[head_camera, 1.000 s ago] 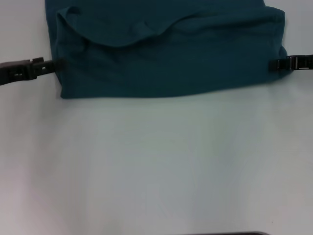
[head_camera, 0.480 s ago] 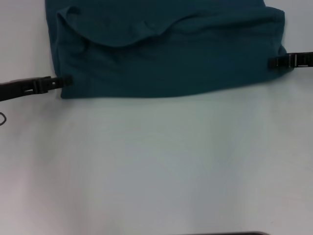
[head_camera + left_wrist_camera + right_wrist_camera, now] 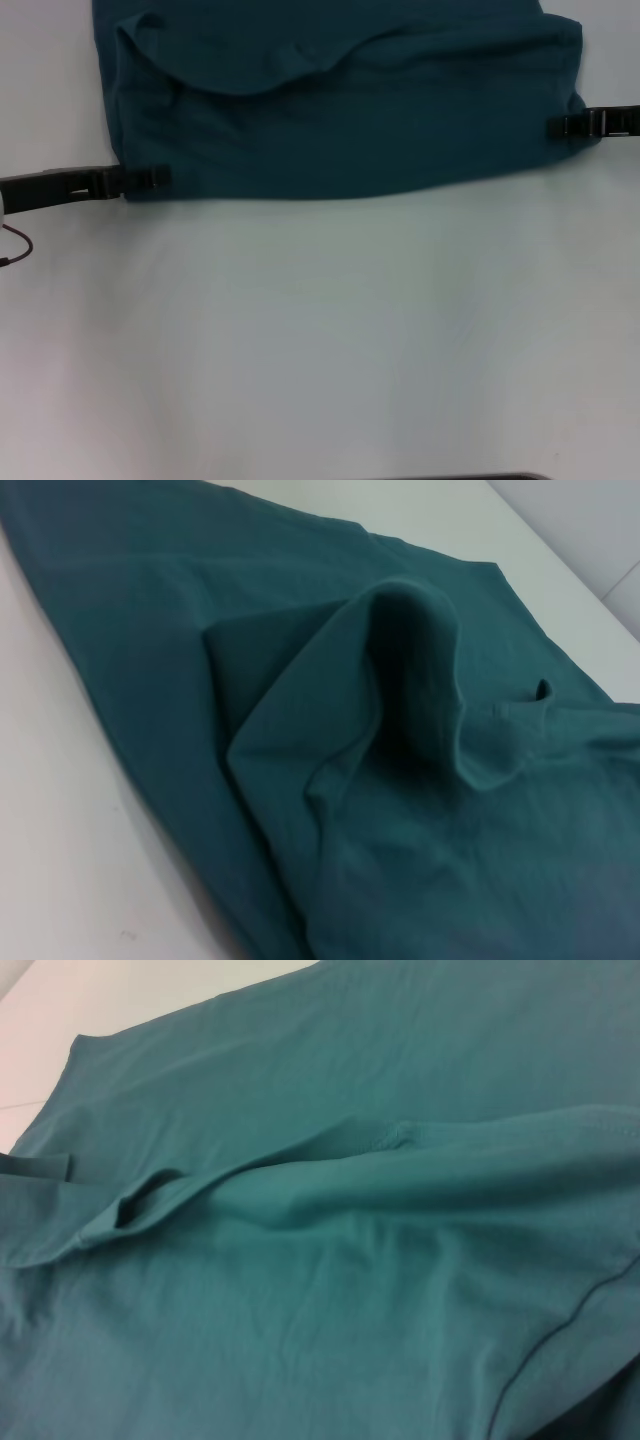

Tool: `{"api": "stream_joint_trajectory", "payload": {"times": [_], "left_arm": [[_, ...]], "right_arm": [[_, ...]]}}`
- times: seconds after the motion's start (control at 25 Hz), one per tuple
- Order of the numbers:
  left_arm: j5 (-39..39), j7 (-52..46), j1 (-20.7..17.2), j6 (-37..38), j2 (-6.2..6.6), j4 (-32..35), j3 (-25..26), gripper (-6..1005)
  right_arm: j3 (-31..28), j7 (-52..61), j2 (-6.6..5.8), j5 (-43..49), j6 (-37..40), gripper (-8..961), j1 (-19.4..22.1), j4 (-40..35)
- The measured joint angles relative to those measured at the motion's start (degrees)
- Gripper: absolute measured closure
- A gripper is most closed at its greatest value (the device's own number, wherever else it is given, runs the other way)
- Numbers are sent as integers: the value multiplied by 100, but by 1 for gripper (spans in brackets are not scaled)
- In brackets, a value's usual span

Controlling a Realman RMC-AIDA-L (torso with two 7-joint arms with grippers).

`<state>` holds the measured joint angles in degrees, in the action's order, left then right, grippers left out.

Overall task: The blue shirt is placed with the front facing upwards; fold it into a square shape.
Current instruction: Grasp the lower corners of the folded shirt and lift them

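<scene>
The blue shirt (image 3: 340, 120) lies folded at the far side of the white table (image 3: 320, 330), plain side up, with a curved fold across its top layer. No lettering shows. My left gripper (image 3: 155, 178) comes in from the left, its tip at the shirt's near left corner, low at the fabric's edge. My right gripper (image 3: 556, 126) comes in from the right, its tip at the shirt's right edge. The left wrist view shows a raised hump of shirt fabric (image 3: 410, 680). The right wrist view shows layered fabric with a stitched hem (image 3: 400, 1140).
The white table stretches bare toward me below the shirt. A thin red wire (image 3: 15, 245) hangs by the left arm at the left edge. A dark strip (image 3: 470, 477) shows at the bottom edge of the head view.
My left gripper has moved toward me along the shirt's left edge and inward onto its near left corner. My right gripper has stayed at the shirt's right edge. The shirt has not shifted.
</scene>
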<state>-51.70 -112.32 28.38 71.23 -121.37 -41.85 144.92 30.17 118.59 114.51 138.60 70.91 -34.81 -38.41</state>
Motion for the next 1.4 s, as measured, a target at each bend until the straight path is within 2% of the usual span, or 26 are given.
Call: {"api": "stream_joint_trajectory", "payload": {"times": [1.4], "left_arm": [[221, -141, 217, 176, -10, -102, -297, 160]], "right_arm": [[15, -6, 26, 0, 2, 907, 2, 2]]}}
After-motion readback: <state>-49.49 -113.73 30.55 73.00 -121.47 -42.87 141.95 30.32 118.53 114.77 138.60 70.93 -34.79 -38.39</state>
